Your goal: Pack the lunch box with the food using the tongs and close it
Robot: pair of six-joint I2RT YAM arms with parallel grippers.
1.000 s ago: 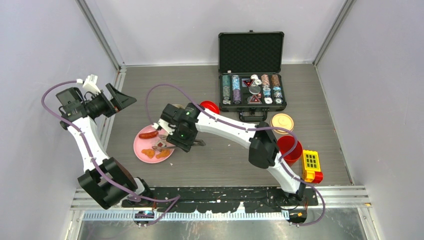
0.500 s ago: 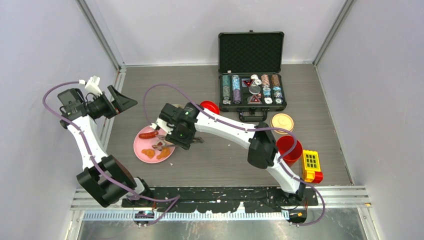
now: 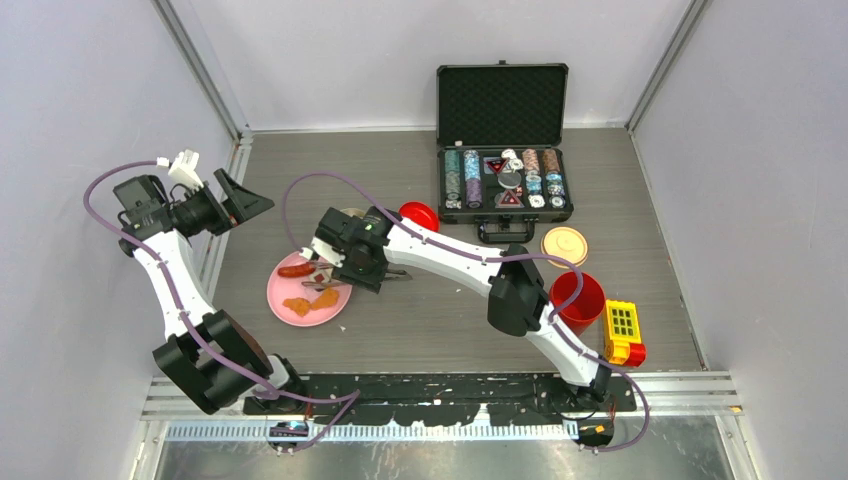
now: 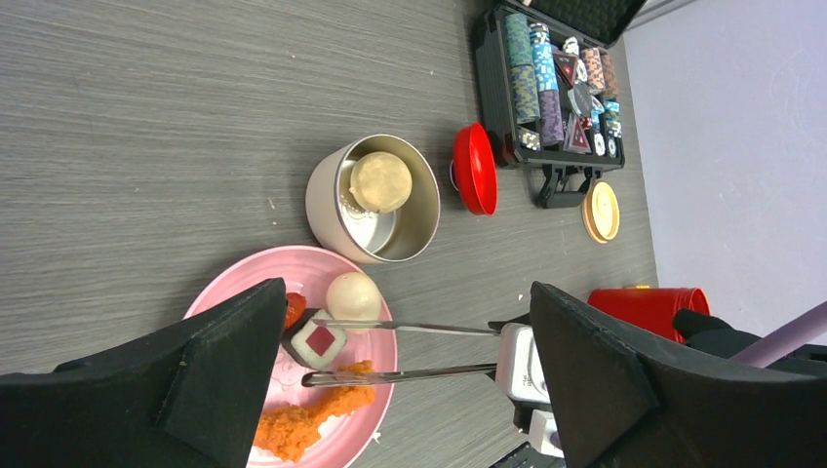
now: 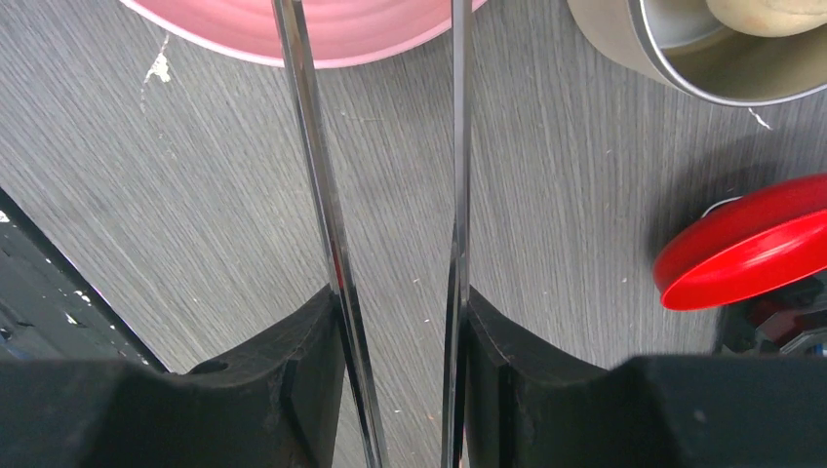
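**A:** How many food pieces on the pink plate [image 3: 278,288]?

**B:** Five there: one red sausage [image 3: 297,269], two orange nuggets [image 3: 297,306], one white cube with a red centre [image 4: 319,339] and one pale egg lump [image 4: 353,295]. A second egg lump [image 4: 380,181] lies in the steel bowl [image 4: 327,200], so six pieces in all.

**A:** Containers?

**B:** Two: that one steel bowl and one red canister [image 3: 580,297].

**A:** Lids?

**B:** Two: one red lid [image 3: 419,213] and one beige disc lid [image 3: 564,244].

**A:** What else is on the table?

**B:** One pair of tongs [image 4: 390,372], one yellow and red block toy [image 3: 622,335] and one black case [image 3: 503,105]. Its chips are too small to count.
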